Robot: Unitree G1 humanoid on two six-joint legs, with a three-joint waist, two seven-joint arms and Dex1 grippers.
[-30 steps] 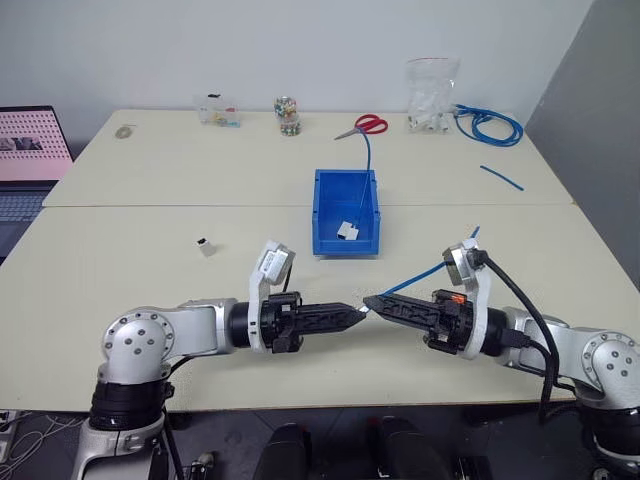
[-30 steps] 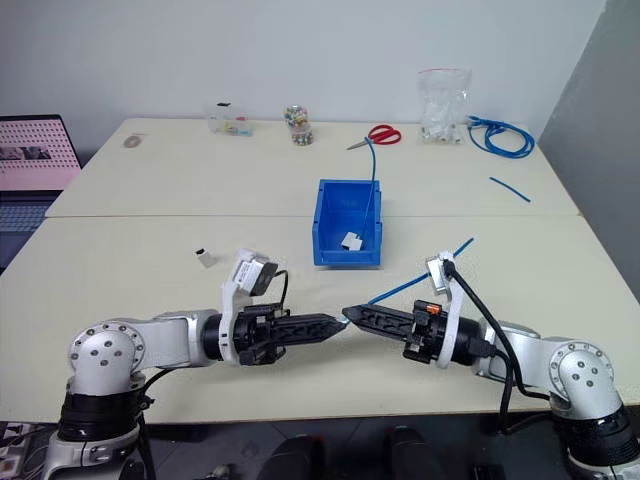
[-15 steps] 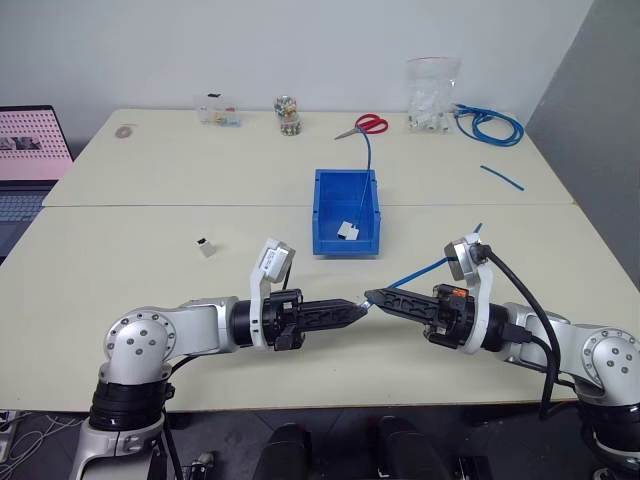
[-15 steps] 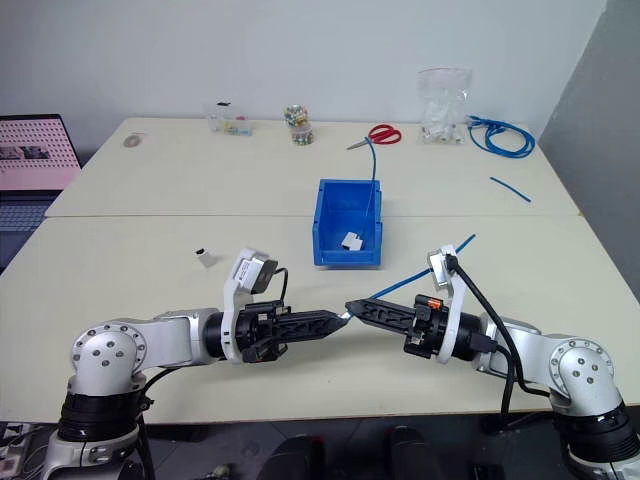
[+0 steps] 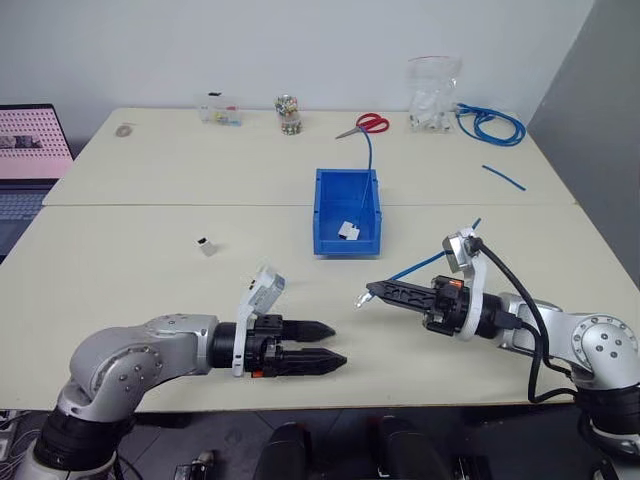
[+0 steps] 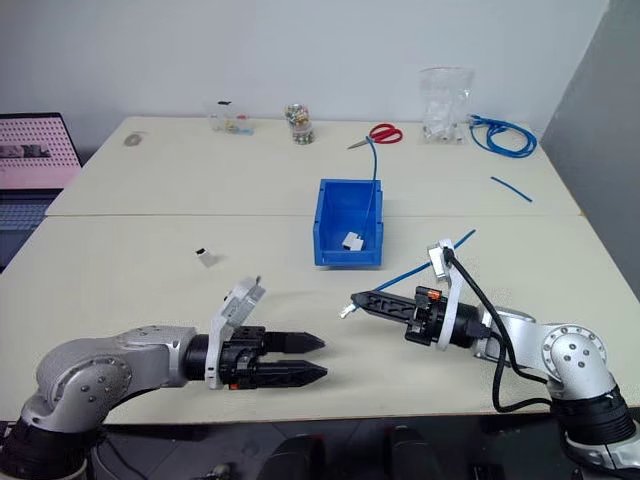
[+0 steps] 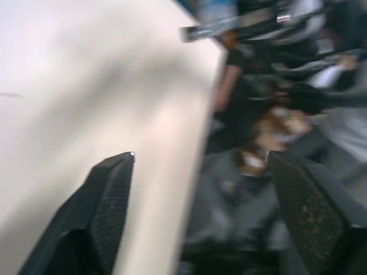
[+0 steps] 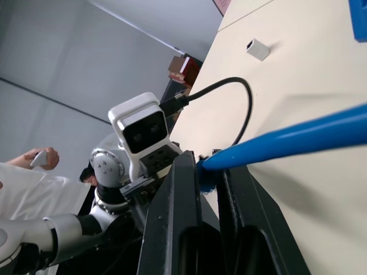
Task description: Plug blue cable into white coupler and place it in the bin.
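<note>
While right fingers pinch it, the blue cable points plug-first leftward.

The bin sits mid-table with a coupler inside it. Another coupler lies to its left, and scissors, a bag and coiled cable lie behind it.
</note>
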